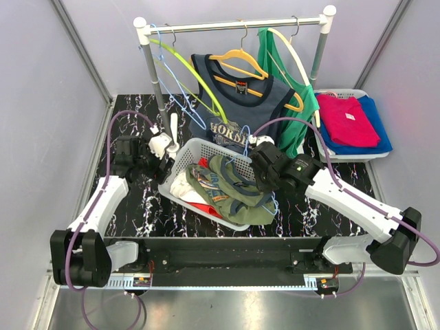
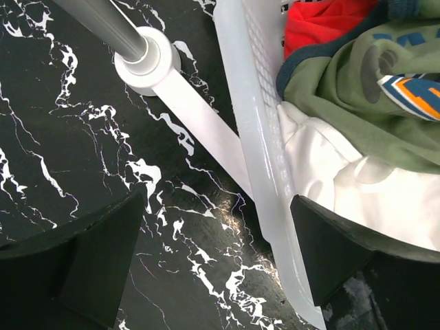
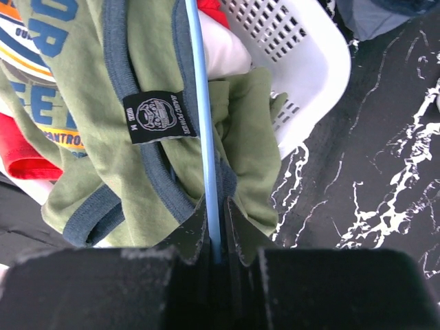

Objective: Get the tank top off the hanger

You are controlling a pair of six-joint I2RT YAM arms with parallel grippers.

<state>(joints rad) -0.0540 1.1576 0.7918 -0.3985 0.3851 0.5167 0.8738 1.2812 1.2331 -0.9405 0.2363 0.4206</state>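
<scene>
I read my left arm [image 1: 103, 203] as reaching forward from its base at the near left corner, with the wrist turned inward toward centre. The left gripper [image 1: 162, 145] points down; in its wrist view the left gripper [image 2: 216, 240] has both fingers [image 2: 103, 261] spread wide. My right arm [image 1: 350, 199] runs diagonally from the near right corner toward centre. The right gripper [image 1: 260, 165] has its jaws pinched on the thin blue hanger [image 3: 203, 124] wire.

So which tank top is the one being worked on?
Find the white basket in the middle of the black table. The tank top lies on top of its pile. It alone is olive green with navy edging, beside white cloth and red cloth, and a thin blue hanger crosses it.
</scene>
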